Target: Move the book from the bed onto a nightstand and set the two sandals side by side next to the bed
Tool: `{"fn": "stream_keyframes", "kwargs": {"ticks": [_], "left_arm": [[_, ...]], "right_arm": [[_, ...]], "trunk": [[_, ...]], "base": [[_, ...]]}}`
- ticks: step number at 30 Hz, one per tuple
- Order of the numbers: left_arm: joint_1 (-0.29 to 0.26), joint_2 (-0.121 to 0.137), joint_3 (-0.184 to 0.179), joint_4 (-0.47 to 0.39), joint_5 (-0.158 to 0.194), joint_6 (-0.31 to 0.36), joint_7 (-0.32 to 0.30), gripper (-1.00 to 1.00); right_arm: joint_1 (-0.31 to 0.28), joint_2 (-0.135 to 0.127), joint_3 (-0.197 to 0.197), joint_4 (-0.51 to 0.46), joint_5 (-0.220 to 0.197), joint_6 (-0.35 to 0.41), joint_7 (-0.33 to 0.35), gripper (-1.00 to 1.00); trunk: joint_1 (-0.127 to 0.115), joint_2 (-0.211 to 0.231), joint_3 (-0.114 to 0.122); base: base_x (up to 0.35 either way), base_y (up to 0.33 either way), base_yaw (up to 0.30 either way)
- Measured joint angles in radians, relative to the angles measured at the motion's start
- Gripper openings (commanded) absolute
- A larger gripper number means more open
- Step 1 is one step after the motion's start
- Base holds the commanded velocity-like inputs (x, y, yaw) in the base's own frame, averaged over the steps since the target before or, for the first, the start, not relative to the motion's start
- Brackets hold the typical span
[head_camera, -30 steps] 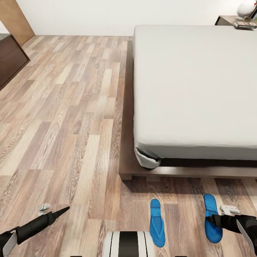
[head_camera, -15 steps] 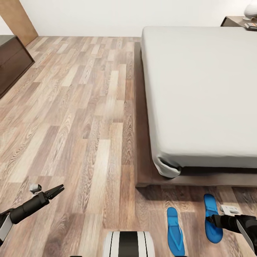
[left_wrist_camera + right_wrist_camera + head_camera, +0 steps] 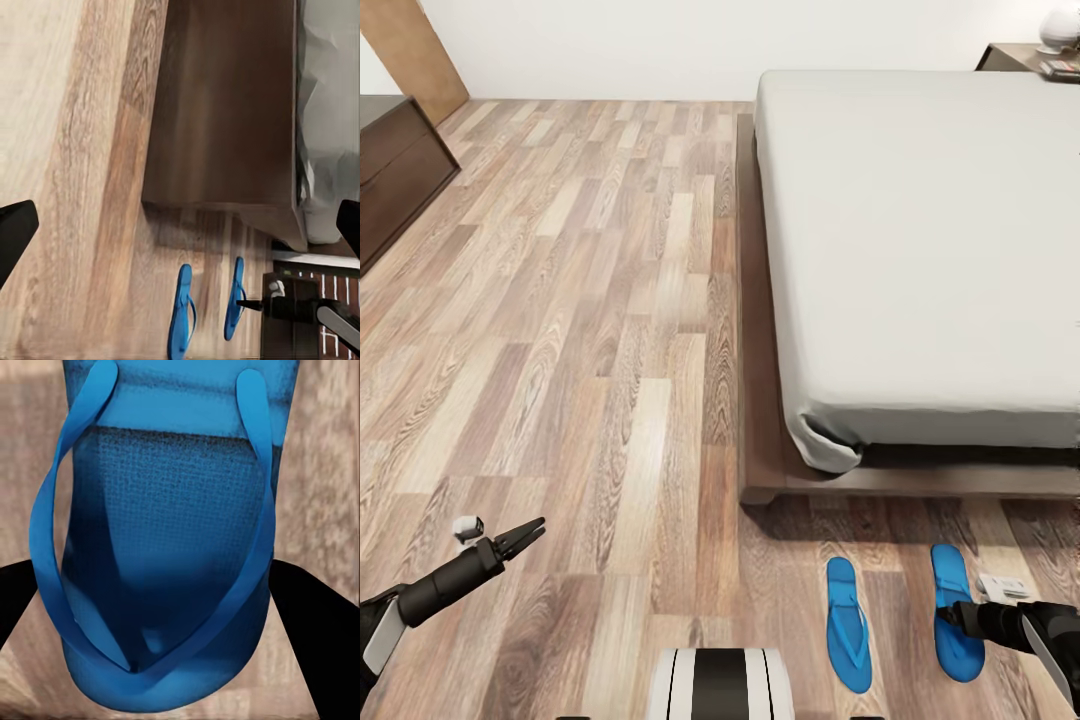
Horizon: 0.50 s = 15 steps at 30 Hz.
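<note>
One sandal lies on the floor (image 3: 610, 330) near the bed's (image 3: 920, 240) foot corner, right gripper (image 3: 950, 617) holding the other, left gripper (image 3: 525, 533) spread, empty; likely placing step, next release.

One blue sandal lies on floor beside bed (image 3: 920, 250), the other is held in the right gripper.

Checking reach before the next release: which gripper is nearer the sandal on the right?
Right. The right gripper is holding the right-hand sandal, fingers either side in its wrist view. The left gripper hangs over bare floor, well off to the left.
</note>
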Motion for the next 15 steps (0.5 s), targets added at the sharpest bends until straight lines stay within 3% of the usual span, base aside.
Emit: {"fn": "stream_keyframes", "kwargs": {"ticks": [8, 15], "left_arm": [[0.000, 0.000, 0.001, 0.000, 0.000, -0.001, 0.002, 1.00], [0.000, 0.000, 0.000, 0.009, 0.000, -0.001, 0.003, 1.00]], "right_arm": [[-0.001, 0.002, 0.000, 0.000, -0.002, 0.000, 0.000, -1.00], [0.000, 0.035, 0.000, 0.000, 0.002, 0.000, 0.000, -1.00]], "trunk": [[-0.001, 0.000, 0.000], [-0.001, 0.000, 0.000]], "base": [[-0.054, 0.061, 0.000], [-0.001, 0.171, 0.000]]}}
